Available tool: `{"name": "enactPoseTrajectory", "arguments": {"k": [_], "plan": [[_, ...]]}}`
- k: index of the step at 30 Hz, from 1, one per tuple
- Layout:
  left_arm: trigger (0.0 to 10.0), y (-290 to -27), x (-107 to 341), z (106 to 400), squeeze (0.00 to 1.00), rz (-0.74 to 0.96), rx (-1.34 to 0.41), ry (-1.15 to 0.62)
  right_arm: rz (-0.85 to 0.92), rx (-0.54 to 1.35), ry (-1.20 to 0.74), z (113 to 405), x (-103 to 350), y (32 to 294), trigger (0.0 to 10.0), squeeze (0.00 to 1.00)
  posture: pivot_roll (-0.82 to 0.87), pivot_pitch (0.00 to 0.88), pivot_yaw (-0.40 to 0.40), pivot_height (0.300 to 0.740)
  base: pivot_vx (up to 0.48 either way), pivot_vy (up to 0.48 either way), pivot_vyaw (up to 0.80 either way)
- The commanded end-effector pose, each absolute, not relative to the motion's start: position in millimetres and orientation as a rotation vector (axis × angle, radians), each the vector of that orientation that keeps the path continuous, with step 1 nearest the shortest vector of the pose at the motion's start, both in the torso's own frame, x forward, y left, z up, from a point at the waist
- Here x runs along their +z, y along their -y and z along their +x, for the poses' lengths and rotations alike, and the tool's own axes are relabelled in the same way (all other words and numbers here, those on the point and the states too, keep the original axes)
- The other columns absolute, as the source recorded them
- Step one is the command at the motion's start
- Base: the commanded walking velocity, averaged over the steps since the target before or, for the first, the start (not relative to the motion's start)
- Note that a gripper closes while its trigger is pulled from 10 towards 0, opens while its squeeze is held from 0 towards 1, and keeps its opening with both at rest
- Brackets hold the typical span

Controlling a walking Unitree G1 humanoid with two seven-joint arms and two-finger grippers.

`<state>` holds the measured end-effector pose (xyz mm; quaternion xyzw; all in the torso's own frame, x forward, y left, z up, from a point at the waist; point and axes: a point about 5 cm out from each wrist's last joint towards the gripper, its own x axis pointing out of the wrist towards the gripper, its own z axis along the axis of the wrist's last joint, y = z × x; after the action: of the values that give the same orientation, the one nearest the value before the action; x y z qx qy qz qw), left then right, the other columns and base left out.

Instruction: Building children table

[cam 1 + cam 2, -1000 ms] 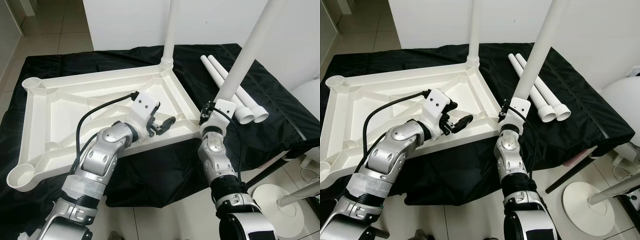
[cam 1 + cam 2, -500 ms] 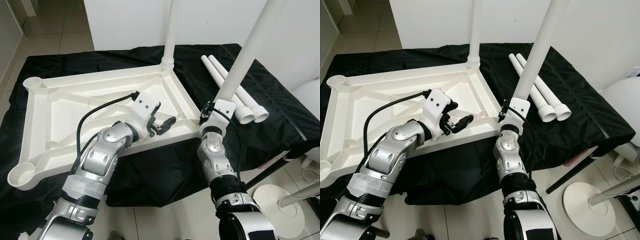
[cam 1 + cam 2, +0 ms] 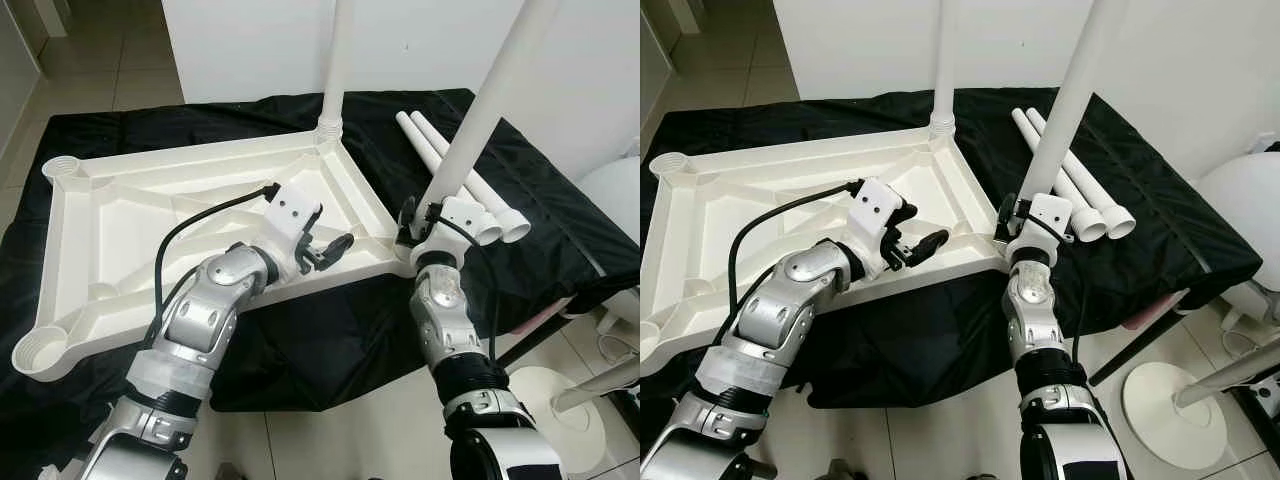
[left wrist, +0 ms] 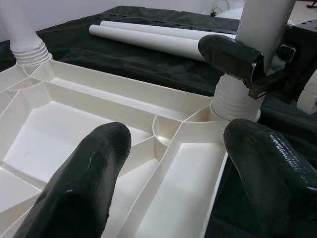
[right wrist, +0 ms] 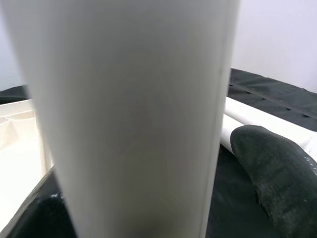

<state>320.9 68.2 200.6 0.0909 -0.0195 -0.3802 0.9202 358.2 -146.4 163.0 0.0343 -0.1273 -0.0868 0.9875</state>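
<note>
Black cloth [image 3: 560, 230], right pincer [image 3: 418, 222] open around leg [image 3: 478, 115], left pincer [image 3: 335, 250] open over tabletop [image 3: 130, 200]

Both arms are jointed silver metal with rounded casings and black bands at the joints; a white block with small dark screw holes sits at each wrist, a black cable loops from it, and each tool has black, rubbery fingers [image 4: 94, 178]

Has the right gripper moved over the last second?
Yes. The right gripper, open around the table leg, has shifted toward the spare legs, along the tabletop's corner.
</note>
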Motion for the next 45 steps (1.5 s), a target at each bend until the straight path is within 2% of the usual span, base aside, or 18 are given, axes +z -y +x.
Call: {"name": "enactPoseTrajectory", "arguments": {"k": [1, 4, 12, 18, 21, 40, 41, 42, 43, 45], "plan": [[10.0, -66, 199, 319, 0.0, 0.198, -0.784, 0.037, 0.076, -0.159, 0.262, 357, 163, 148, 10.0, 0.0, 0.02, 0.075, -0.031, 0.74, 0.0, 0.0, 0.0], [10.0, -63, 199, 318, 0.0, 0.197, -0.789, 0.035, 0.046, -0.017, 0.255, 360, 164, 157, 10.0, 0.0, 0.01, 0.089, -0.032, 0.74, 0.0, 0.0, 0.0], [10.0, -54, 196, 312, 0.0, 0.199, -0.835, 0.028, -0.003, 0.176, 0.22, 359, 160, 173, 10.0, 0.0, 0.01, 0.091, -0.031, 0.74, 0.0, 0.0, 0.0], [10.0, -52, 196, 311, 0.0, 0.2, -0.841, 0.029, -0.03, 0.247, 0.207, 358, 159, 176, 10.0, 0.0, 0.01, 0.092, -0.031, 0.74, 0.0, 0.0, 0.0], [10.0, -49, 195, 310, 0.0, 0.197, -0.849, 0.028, -0.057, 0.387, 0.184, 355, 156, 182, 10.0, 0.0, 0.01, 0.09, -0.03, 0.74, 0.0, 0.0, 0.0], [10.0, -51, 199, 315, 0.0, 0.207, -0.838, 0.037, -0.191, 0.547, 0.197, 365, 175, 195, 10.0, 0.0, 0.02, 0.073, -0.022, 0.74, 0.0, 0.0, 0.0], [10.0, -52, 199, 315, 0.0, 0.208, -0.838, 0.037, -0.193, 0.549, 0.199, 366, 176, 195, 5.2, 0.0, 0.02, 0.073, -0.022, 0.74, 0.0, 0.0, 0.0], [10.0, -52, 200, 315, 0.0, 0.209, -0.837, 0.037, -0.197, 0.554, 0.199, 367, 177, 194, 5.2, 0.0, 0.02, 0.07, -0.023, 0.74, 0.0, 0.0, 0.0], [10.0, -52, 200, 315, 0.0, 0.209, -0.835, 0.038, -0.199, 0.569, 0.192, 367, 177, 194, 0.0, 0.0, 0.02, 0.07, -0.023, 0.74, 0.0, 0.0, 0.0], [10.0, -52, 200, 315, 0.0, 0.209, -0.835, 0.038, -0.199, 0.569, 0.192, 367, 177, 194, 0.0, 0.0, 0.02, 0.07, -0.023, 0.74, 0.0, 0.0, 0.0]]}}
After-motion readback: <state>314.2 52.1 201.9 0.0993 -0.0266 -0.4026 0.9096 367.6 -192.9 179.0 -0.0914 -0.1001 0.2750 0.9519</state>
